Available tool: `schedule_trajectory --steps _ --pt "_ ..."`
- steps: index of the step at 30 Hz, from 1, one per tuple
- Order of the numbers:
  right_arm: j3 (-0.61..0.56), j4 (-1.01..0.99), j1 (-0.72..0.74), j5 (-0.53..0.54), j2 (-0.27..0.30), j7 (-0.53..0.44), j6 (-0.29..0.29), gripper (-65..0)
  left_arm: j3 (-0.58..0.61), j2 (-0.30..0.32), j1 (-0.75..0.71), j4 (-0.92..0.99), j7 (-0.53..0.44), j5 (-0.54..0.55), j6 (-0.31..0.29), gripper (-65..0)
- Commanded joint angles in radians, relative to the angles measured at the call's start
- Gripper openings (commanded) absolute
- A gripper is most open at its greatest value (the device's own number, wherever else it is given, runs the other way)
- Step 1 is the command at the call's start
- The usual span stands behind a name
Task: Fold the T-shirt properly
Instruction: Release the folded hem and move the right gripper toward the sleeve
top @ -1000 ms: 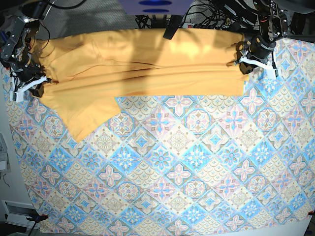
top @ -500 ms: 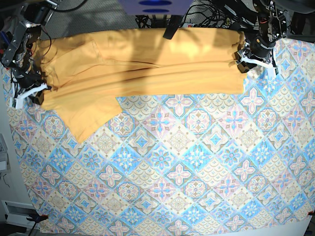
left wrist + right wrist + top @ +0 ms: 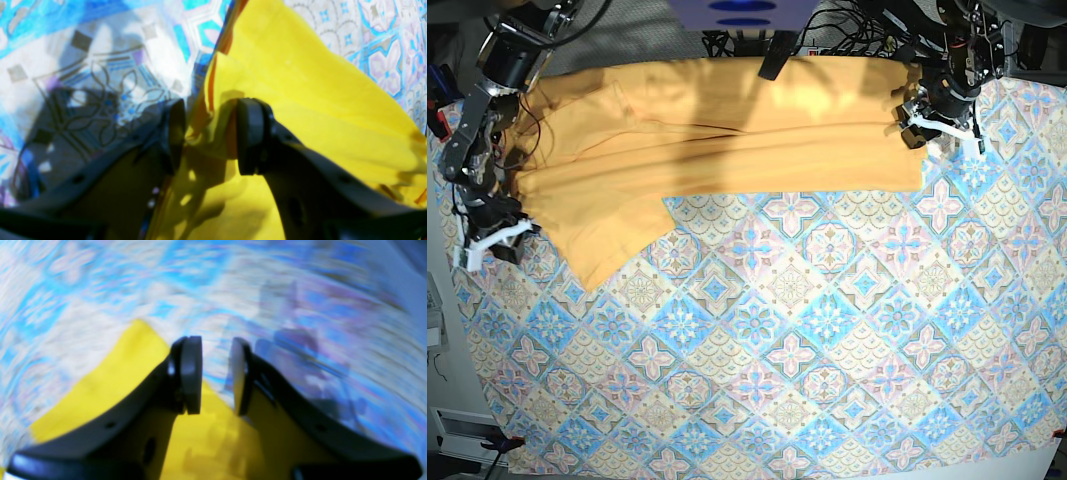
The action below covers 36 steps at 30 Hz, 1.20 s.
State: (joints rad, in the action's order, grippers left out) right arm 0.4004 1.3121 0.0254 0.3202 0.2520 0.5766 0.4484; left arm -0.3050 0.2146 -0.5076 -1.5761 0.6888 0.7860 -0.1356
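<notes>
The yellow-orange T-shirt (image 3: pixel 727 130) lies folded in a long band across the far side of the table, with one sleeve flap (image 3: pixel 597 235) reaching toward the front left. My left gripper (image 3: pixel 937 125) stands at the band's right end. In the left wrist view it (image 3: pixel 210 133) is open, with a loose ridge of the T-shirt (image 3: pixel 300 100) between its jaws. My right gripper (image 3: pixel 492 240) is just off the T-shirt's left edge. The right wrist view is blurred and shows it (image 3: pixel 217 373) open and empty, with the T-shirt (image 3: pixel 116 383) below it.
A blue-pink tile-patterned cloth (image 3: pixel 807 340) covers the table. Cables and a dark mount (image 3: pixel 777 50) sit beyond the T-shirt's far edge. The table's left edge (image 3: pixel 447 300) runs close to my right gripper.
Both grippers have opened and let go of the T-shirt's ends. My right gripper has moved toward the front, off the left edge. The left one has stayed at the right end.
</notes>
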Motion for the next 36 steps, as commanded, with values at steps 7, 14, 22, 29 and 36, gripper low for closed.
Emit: schedule_trajectory --steps 7,14,22,29,36 --pt "-0.246 -0.213 0.166 0.006 0.054 -0.028 0.010 -49.8 -0.006 0.010 0.008 -0.017 -0.014 0.010 -0.008 -40.1" --pt "-0.286 -0.452 0.268 0.006 0.071 -0.135 0.010 -49.8 -0.007 0.010 0.008 -0.017 -0.014 0.010 -0.008 -40.1" --pt "-0.301 -0.558 0.279 0.006 0.069 -0.146 0.011 -49.8 -0.007 0.010 0.011 -0.017 -0.014 0.010 -0.008 -40.1" --pt "-0.386 -0.558 0.276 0.006 0.069 -0.148 0.011 -56.9 -0.006 0.010 0.028 -0.017 -0.014 0.010 -0.008 -40.1" --pt "-0.344 -0.530 0.273 0.012 0.073 -0.102 0.016 -64.3 -0.010 0.010 0.028 -0.017 -0.014 0.010 -0.008 -40.2"
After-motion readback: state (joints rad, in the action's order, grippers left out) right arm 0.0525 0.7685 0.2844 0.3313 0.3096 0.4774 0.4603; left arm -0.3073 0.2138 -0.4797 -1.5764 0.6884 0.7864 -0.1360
